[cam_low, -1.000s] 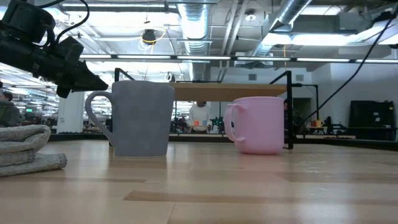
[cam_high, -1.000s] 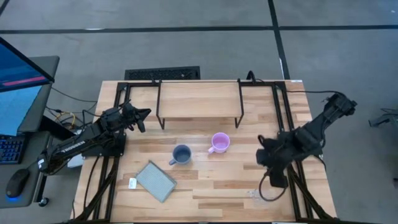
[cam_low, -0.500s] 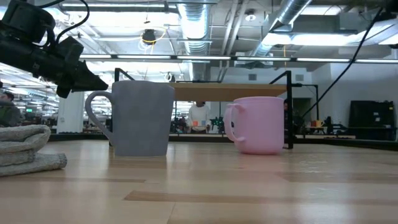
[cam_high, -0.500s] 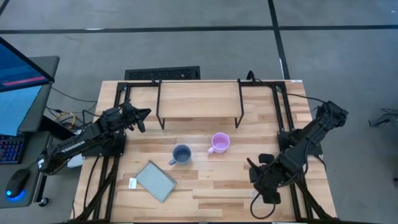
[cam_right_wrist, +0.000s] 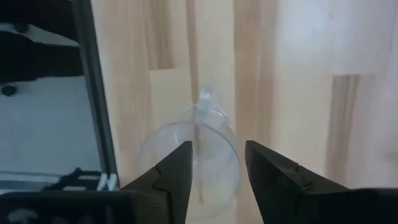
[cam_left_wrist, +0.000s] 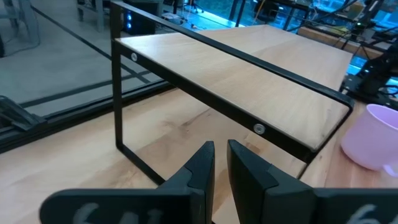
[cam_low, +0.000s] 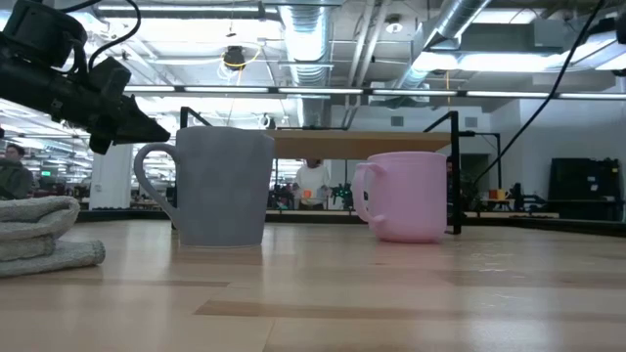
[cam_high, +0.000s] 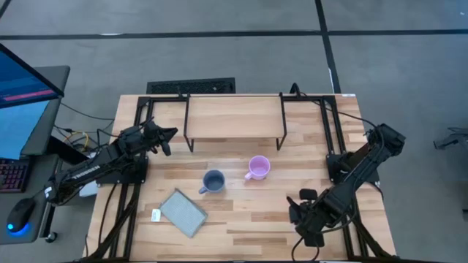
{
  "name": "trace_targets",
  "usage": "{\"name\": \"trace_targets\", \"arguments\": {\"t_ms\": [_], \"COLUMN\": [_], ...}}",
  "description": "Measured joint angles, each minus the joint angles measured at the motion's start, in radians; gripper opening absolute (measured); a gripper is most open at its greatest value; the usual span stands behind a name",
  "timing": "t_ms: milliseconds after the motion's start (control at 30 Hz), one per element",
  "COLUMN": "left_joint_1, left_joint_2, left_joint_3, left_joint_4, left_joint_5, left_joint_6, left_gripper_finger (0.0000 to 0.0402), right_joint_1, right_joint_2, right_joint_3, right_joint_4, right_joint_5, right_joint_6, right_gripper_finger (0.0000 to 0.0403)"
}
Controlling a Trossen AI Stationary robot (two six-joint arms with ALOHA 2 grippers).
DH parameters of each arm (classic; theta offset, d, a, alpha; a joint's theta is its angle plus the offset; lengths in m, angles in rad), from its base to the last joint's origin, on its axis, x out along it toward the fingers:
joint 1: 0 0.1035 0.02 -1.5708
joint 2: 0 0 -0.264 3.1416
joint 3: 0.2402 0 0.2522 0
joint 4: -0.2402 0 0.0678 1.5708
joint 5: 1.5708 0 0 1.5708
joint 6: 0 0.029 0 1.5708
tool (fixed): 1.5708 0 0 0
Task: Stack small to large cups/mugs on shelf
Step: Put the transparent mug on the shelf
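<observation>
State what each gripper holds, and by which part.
Nothing is held. The right gripper is open above the clear glass cup; the left gripper is shut, empty.

A light wooden table (cam_high: 248, 219) on a black frame carries a low wooden shelf (cam_high: 234, 117) along its far edge, with a bare board. On the tabletop in front of the shelf stand a grey-blue mug (cam_high: 213, 181) and, just beside it, a pink mug (cam_high: 259, 167). A grey folded cloth (cam_high: 183, 212) lies nearer the front left, and a clear glass cup (cam_right_wrist: 199, 149) stands near the front right edge.
</observation>
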Motion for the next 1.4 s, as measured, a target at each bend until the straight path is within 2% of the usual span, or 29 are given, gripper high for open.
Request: {"name": "trace_targets", "arguments": {"t_ms": [233, 1133, 1400], "left_joint_1": [0.000, 0.000, 0.000], "left_joint_2": [0.000, 0.000, 0.000], "left_joint_3": [0.000, 0.000, 0.000], "left_joint_4": [0.000, 0.001, 0.001], "left_joint_5": [0.001, 0.004, 0.004], "left_joint_6": [0.000, 0.003, 0.003], "left_gripper_finger": [0.0033, 0.0033, 0.0033], "right_joint_1": [0.021, 0.034, 0.050], "right_joint_2": [-0.001, -0.002, -0.001], "right_joint_3": [-0.055, -0.067, -0.169], "right_joint_4": [0.052, 0.031, 0.228], "right_joint_5": [-0.014, 0.011, -0.062], "right_joint_6": [0.051, 0.068, 0.119], "right_gripper_finger": [0.0169, 0.0163, 0.0163]}}
